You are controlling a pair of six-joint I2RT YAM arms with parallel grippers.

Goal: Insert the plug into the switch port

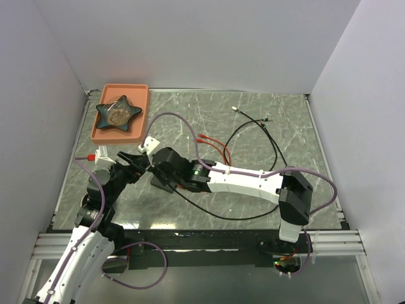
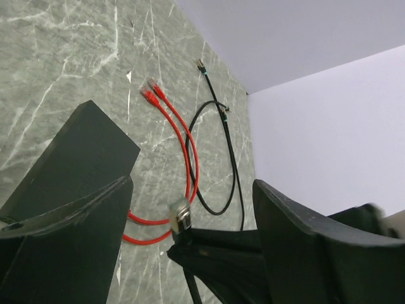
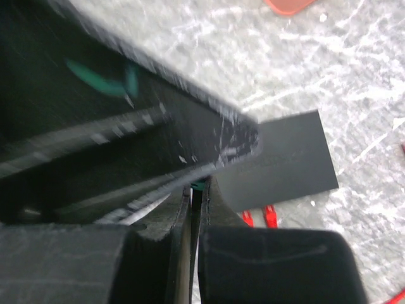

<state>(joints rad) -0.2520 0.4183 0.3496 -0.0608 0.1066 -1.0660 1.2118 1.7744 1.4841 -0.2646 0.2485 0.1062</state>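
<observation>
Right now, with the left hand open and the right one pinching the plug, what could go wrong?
1. The left hand stands open, so nothing braces the switch; a push from the plug may slide it.
2. The right hand pinches the plug only at its fingertips; it could twist off-axis.
3. The red cable lies close by and could snag.

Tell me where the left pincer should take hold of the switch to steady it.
Pinch the switch across its two long edges near the middle, coming straight down. It lies flat on the table as a thin slab, so probably only those narrow sides give opposing faces.
</observation>
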